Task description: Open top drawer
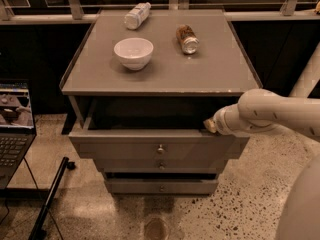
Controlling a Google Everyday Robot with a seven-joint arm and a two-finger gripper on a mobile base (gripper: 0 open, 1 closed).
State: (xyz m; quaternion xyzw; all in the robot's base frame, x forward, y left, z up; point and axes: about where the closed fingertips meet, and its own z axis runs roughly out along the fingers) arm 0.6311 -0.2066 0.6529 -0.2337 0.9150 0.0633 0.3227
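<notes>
**My fingers at the right end of the opened top drawer**

My fingers (209,126) sit at the right end of the top drawer (115,149), against the upper edge of its front and just under the lip of the counter (165,76). They are closed; whether they are pinching that edge I cannot tell. My arm (270,114), pale and thick, runs off to the right of them.

The top drawer stands pulled out from the cabinet. Its front is forward of the counter's edge, and its dark interior shows as a wide gap to the left of my fingers. Its small round knob (160,148) lies below and left of them, in the middle of the front and well apart from them. Lower still are the second drawer (125,165) and the bottom drawer (135,186), both shallower, each with its own knob.

On the counter, up and beyond my fingers, a can (187,38) lies on its side, slightly to their left. A white bowl (133,52) stands upright farther left. A clear bottle (137,15) lies on its side near the back edge. The three are apart from one another.

Far to the left of my fingers an open laptop (12,129) shows a lit screen. Below and left of them, a black pole (50,199) slants across the speckled floor (240,209).
</notes>
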